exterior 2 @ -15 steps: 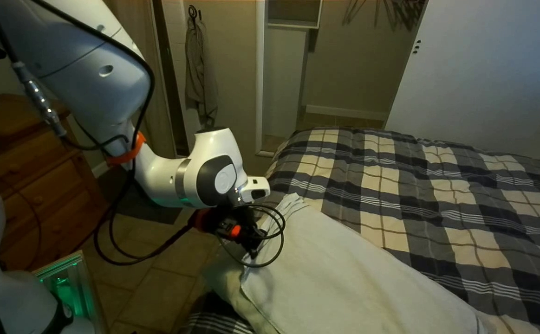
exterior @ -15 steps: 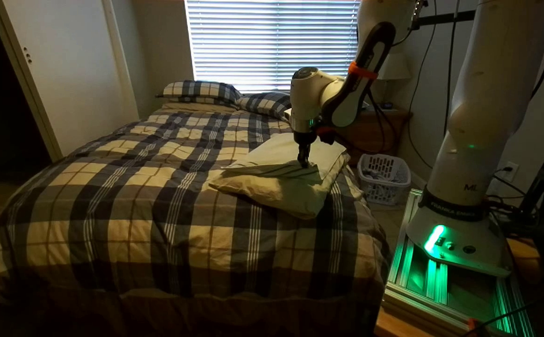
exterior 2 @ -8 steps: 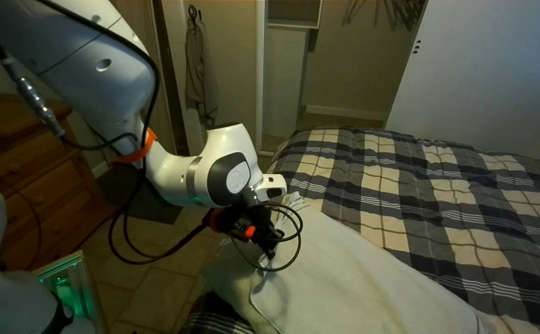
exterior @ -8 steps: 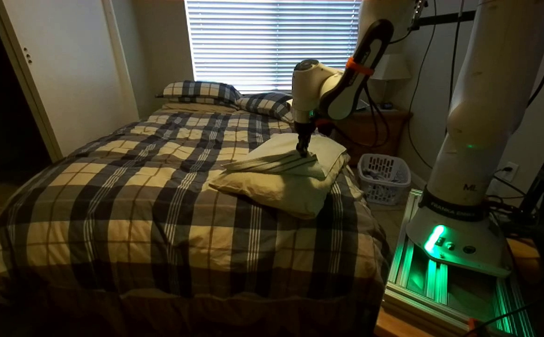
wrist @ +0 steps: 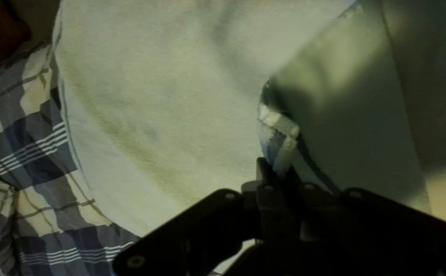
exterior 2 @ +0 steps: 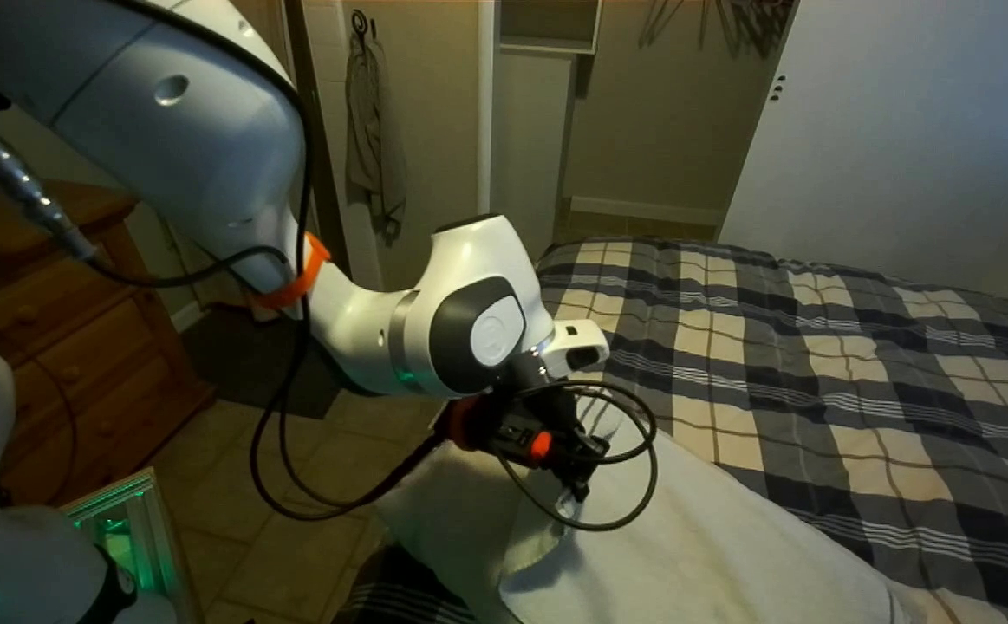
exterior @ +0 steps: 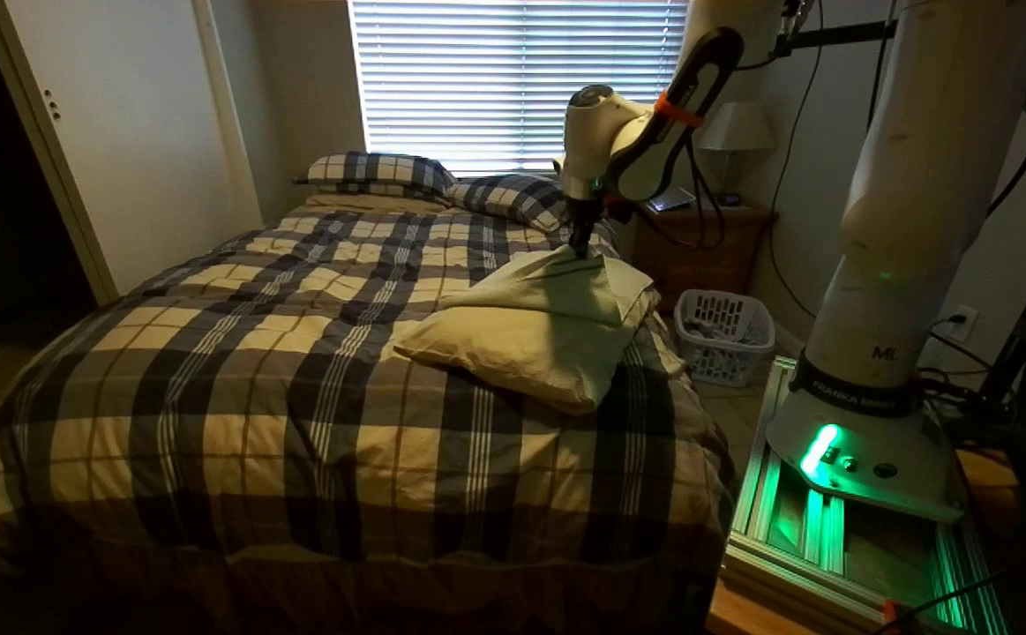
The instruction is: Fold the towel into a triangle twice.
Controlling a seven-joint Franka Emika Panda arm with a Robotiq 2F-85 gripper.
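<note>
On the plaid-covered bed surface (exterior: 301, 370), the pale cream towel (exterior: 539, 287) is laid at the right in an exterior view, presumably to be within reach. By the pincer (wrist: 276, 170) its edge (wrist: 284, 130) is pinched and held raised, apparently so that a triangle can be folded from near to far.

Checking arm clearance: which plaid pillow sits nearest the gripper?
The right-hand pillow in an exterior view, on the nightstand side; the left-hand pillow, toward the white door, lies farther from the gripper.
</note>
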